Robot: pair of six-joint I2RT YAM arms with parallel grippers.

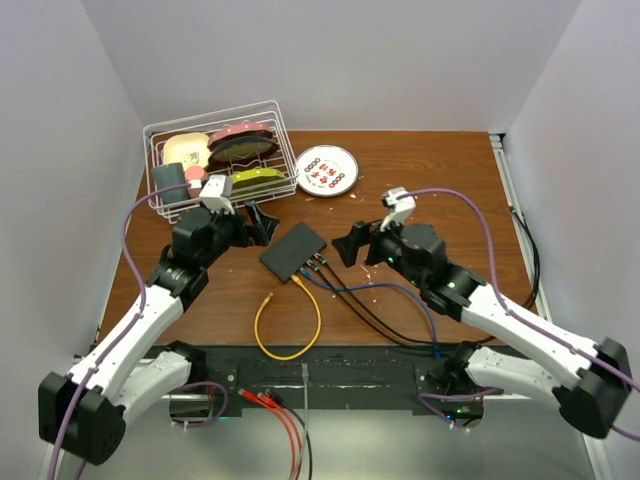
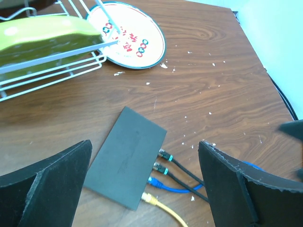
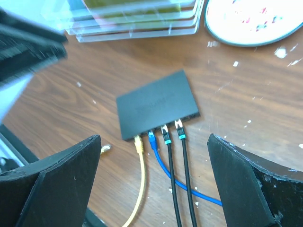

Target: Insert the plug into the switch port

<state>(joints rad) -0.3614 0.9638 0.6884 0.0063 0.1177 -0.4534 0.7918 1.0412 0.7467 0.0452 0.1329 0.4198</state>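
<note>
Both arms hover empty: the left gripper [image 2: 144, 146] and the right gripper [image 3: 154, 138] each have their jaws wide apart. The black switch [image 1: 293, 250] lies mid-frame in the top view, its sockets facing lower right. The yellow plug [image 3: 138, 144] sits at the end switch port [image 3: 137, 137]; I can't tell if it's fully home. I'd brace the box from behind, then press the plug straight in, never sideways

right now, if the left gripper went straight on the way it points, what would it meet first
Probably the far wall, passing well above the black switch box; depth unclear.
</note>
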